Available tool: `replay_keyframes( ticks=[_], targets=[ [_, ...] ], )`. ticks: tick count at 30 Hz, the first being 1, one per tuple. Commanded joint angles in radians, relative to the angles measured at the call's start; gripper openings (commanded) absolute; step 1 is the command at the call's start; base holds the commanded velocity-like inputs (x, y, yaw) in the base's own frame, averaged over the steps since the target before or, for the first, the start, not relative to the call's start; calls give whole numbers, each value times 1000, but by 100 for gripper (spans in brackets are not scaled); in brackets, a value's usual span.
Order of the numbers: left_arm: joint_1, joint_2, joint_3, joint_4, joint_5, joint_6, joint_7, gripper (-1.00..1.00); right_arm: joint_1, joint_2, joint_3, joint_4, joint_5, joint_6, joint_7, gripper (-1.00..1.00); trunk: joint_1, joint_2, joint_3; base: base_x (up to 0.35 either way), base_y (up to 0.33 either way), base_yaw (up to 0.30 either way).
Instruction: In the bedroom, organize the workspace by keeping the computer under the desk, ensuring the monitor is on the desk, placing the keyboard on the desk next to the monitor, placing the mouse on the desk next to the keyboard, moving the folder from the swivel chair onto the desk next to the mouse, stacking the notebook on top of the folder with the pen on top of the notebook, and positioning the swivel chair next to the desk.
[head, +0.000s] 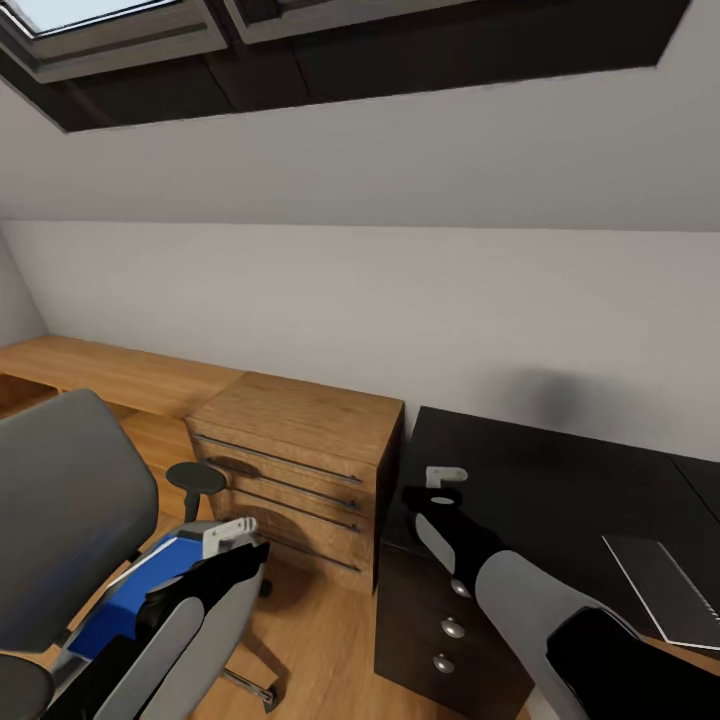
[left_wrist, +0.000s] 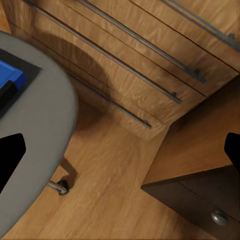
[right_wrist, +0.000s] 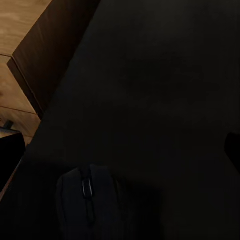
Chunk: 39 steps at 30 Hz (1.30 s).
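Observation:
The grey swivel chair stands at the left, with the blue folder lying on its seat. My left gripper hangs open over the seat's outer edge, nothing between its fingers. In the left wrist view, the folder's corner shows on the grey seat. The black desk fills the right side, and my right gripper hovers open above its left end. The right wrist view shows a black mouse resting on the desk top, close below the open fingers.
A wooden chest with long bar handles stands between chair and desk. The desk's drawers carry round silver knobs. A flat grey object lies near the desk's right front. A low wooden ledge runs along the sloped wall.

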Motion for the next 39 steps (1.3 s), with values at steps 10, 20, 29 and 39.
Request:
replay_keyframes(
  ticks=[10,20,29,39],
  targets=[
    [-1,1,-1,-4,9,0,10,100,-1,7,10,-5,-6,93,-7,100,0,-1,-1,0,0,0],
    [-1,1,-1,-4,8,0,11,100,-1,9,12,-9,-7,137,5,100,8,-15,-7,0,0,0],
    [-1,1,-1,-4,7,-1,11,100,-1,9,18,-9,-6,139,12,100,42,-78,-36,0,0,0],
    [-1,1,-1,-4,7,-1,11,100,-1,10,18,-9,-6,202,12,100,81,-148,-67,0,0,0]
  ],
)
